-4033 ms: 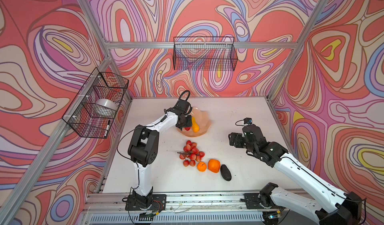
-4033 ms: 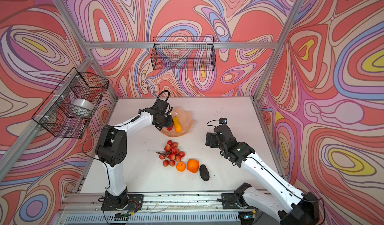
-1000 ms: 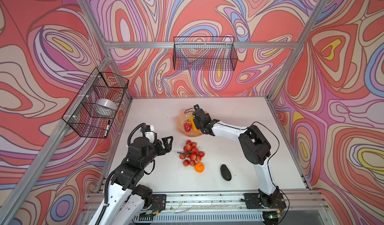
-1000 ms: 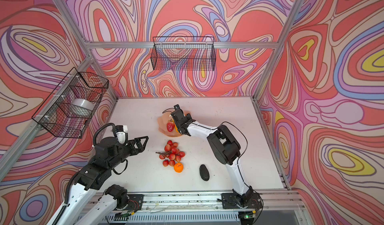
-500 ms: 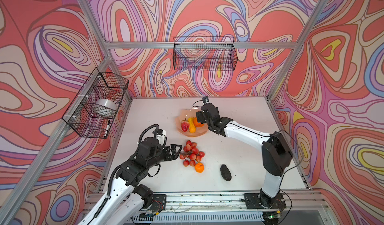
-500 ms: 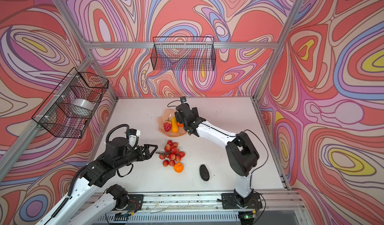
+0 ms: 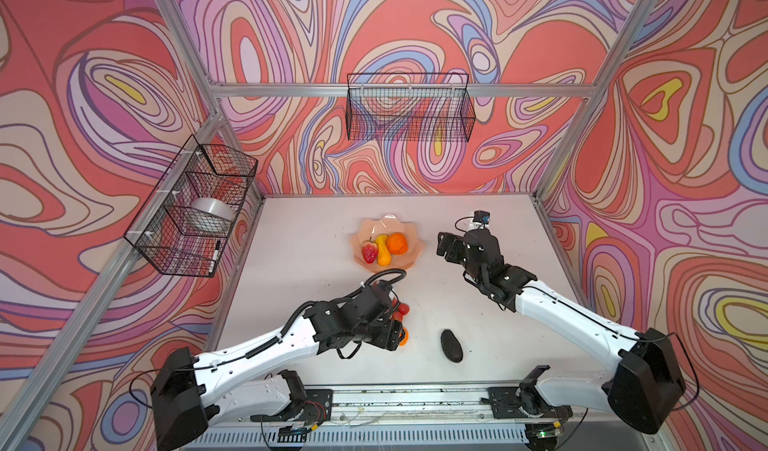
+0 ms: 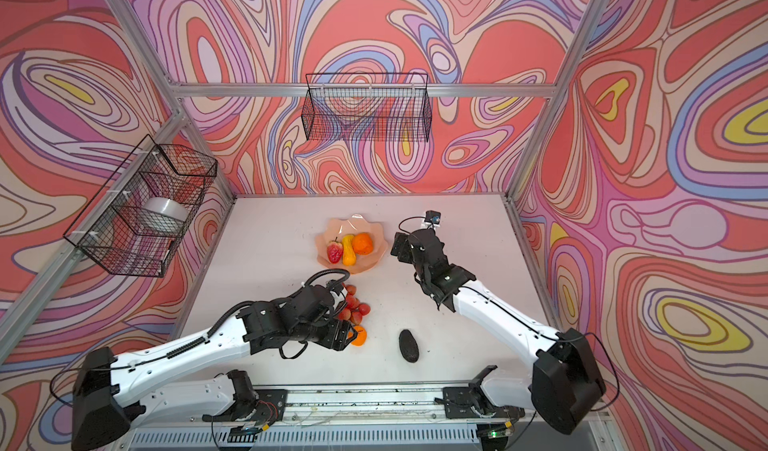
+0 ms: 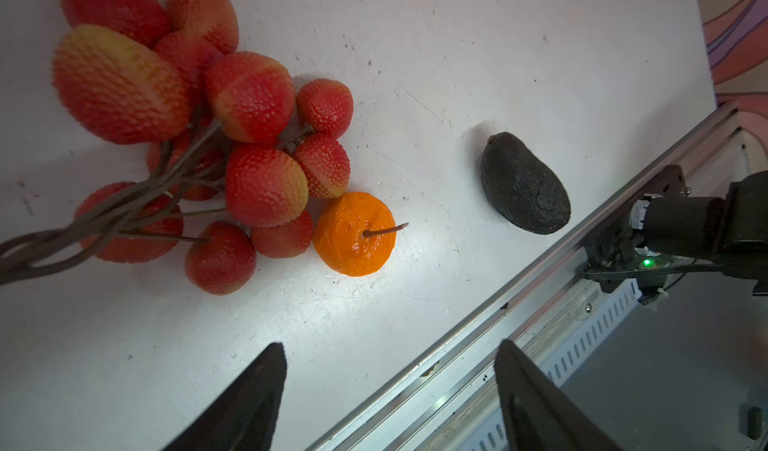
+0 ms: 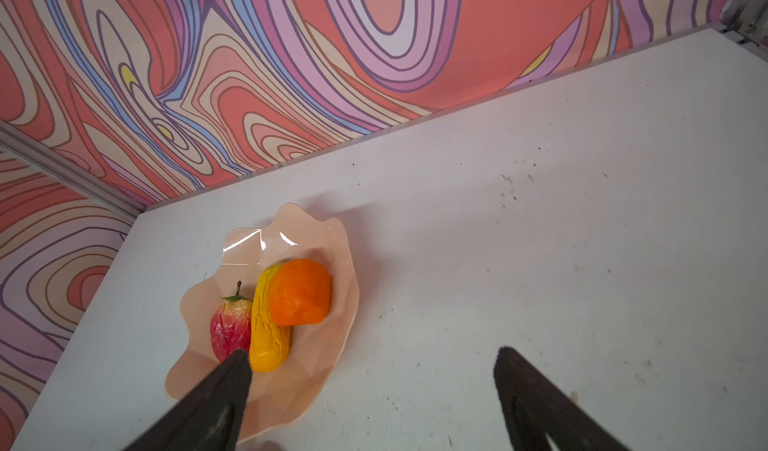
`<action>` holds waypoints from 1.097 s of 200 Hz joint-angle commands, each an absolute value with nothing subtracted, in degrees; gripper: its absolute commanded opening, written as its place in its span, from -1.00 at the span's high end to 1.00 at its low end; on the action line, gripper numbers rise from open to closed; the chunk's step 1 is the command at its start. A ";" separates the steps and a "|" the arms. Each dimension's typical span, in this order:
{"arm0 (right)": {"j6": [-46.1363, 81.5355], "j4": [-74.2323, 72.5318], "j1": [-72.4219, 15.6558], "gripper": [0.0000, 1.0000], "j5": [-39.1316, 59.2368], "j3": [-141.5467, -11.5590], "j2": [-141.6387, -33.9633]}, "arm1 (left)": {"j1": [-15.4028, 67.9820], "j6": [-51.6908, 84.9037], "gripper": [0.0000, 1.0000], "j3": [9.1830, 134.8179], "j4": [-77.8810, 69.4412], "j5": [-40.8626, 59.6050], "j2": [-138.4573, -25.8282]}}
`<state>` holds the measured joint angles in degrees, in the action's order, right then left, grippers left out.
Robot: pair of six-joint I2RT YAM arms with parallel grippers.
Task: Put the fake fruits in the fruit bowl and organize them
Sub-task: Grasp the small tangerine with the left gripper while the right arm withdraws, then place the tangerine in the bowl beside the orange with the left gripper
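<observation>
The peach-pink fruit bowl [image 7: 415, 257] [image 8: 380, 253] [image 10: 345, 262] holds a strawberry-shaped fruit [image 7: 369, 252] [image 10: 230, 328], a yellow gourd [image 7: 382, 250] [image 10: 268, 328] and the large orange [image 7: 397, 243] [image 10: 299, 291]. My right gripper [image 7: 446, 247] [image 10: 372, 351] hangs open and empty just right of the bowl. On the table lie the red grape bunch [image 7: 401, 308] [image 9: 249, 137], the small orange [image 7: 404, 336] [image 9: 353, 233] touching it, and the dark avocado [image 7: 451, 345] [image 9: 524, 183]. My left gripper [image 7: 395, 336] [image 9: 390, 345] is open and empty, low beside the small orange.
A black wire basket [image 7: 409, 108] hangs on the back wall. Another wire basket [image 7: 191, 207] on the left wall holds a whitish bowl [image 7: 210, 214] and a marker [image 7: 214, 253]. The metal front rail [image 9: 540, 270] runs close to the avocado.
My right gripper has opened, left the large orange in the bowl and drawn back to the bowl's right. My left arm has drawn back from the bowl over the grapes to the small orange.
</observation>
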<state>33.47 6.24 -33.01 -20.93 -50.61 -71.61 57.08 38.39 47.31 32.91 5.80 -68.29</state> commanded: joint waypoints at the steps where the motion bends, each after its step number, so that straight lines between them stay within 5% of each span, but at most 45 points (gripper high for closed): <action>1: 36.87 8.05 -32.43 -0.92 -21.18 -48.39 -68.24 | 57.48 37.44 -0.60 49.63 32.79 6.81 -73.16; 137: 36.62 11.25 -32.00 -0.92 -24.34 -44.92 -61.91 | 57.47 35.22 -0.45 58.33 35.49 7.21 -95.61; 190: 36.48 12.12 -31.93 -0.92 -24.95 -44.82 -61.09 | 57.48 33.18 0.17 60.26 34.00 6.70 -95.31; 219: 36.51 12.48 -31.90 -0.93 -25.53 -44.71 -60.58 | 57.14 29.95 0.22 62.91 36.52 2.59 -86.63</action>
<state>36.73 11.42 -32.25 -24.03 -45.45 -61.84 57.34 33.08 59.18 33.41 6.76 -94.26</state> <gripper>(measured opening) 0.962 0.423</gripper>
